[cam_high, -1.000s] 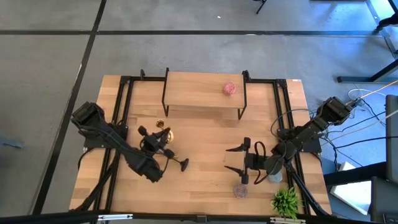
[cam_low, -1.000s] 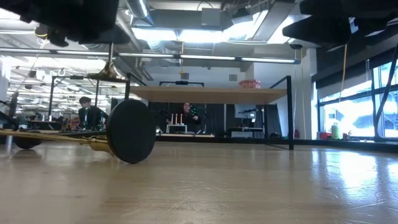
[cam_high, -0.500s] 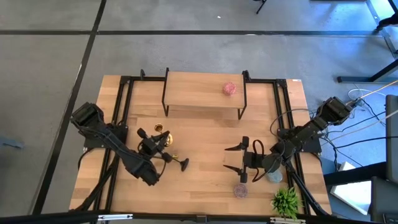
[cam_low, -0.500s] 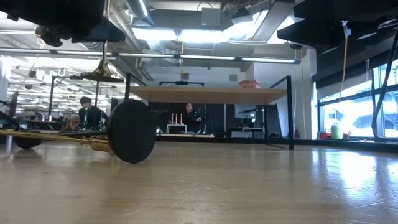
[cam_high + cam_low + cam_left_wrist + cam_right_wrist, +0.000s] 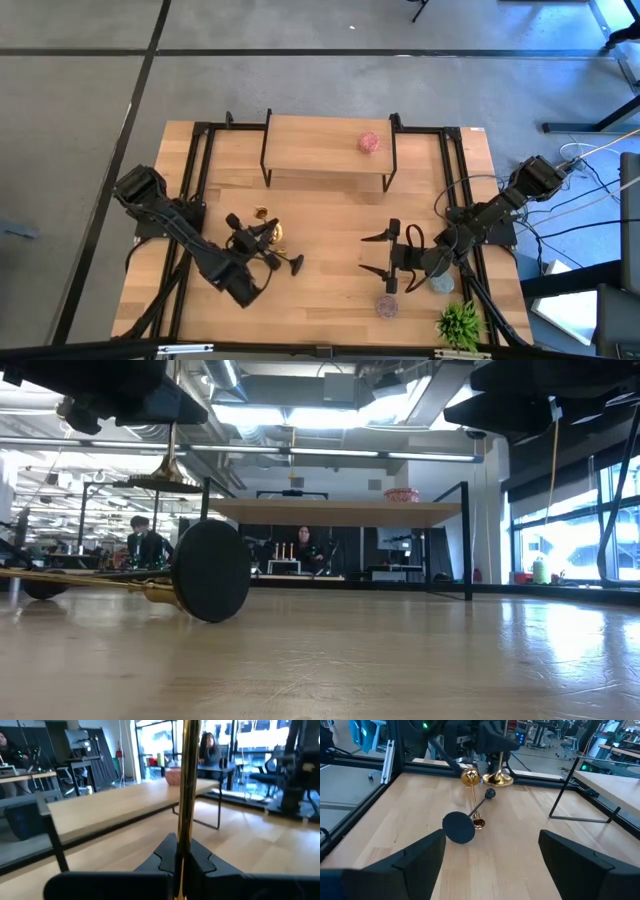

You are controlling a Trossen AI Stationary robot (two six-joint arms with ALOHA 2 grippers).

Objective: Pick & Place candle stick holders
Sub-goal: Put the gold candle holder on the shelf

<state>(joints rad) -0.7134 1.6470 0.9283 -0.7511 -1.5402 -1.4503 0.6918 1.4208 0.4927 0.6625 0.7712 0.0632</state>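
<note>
My left gripper (image 5: 182, 854) is shut on a gold candle stick holder (image 5: 498, 779) at the table's left middle (image 5: 274, 236). The holder stands upright in the air, its flared base (image 5: 165, 480) lowest. Beside it a second gold holder (image 5: 472, 800) and a black one (image 5: 460, 827) lie on their sides on the table, their stems crossing. In the low view the black round base (image 5: 210, 570) stands on edge. My right gripper (image 5: 378, 256) hovers open at the right middle, its fingers pointing at the lying holders, with nothing between them. My left gripper pinches the gold holder's thin stem (image 5: 188, 827) between its two fingers. The fingers come in level and lie across the stem. The holder hangs upright, its base (image 5: 165, 480) clear of the table.
A raised wooden shelf (image 5: 330, 150) on black legs spans the far middle, with a pink object (image 5: 370, 142) on it. A green plant (image 5: 460, 322), a pink object (image 5: 388, 305) and a pale cup (image 5: 440, 285) sit near the right front. People sit in the room beyond.
My left gripper has shifted a little toward the table's near edge with the gold holder, staying shut. The holder has stayed about upright. The two lying holders have kept their places.
</note>
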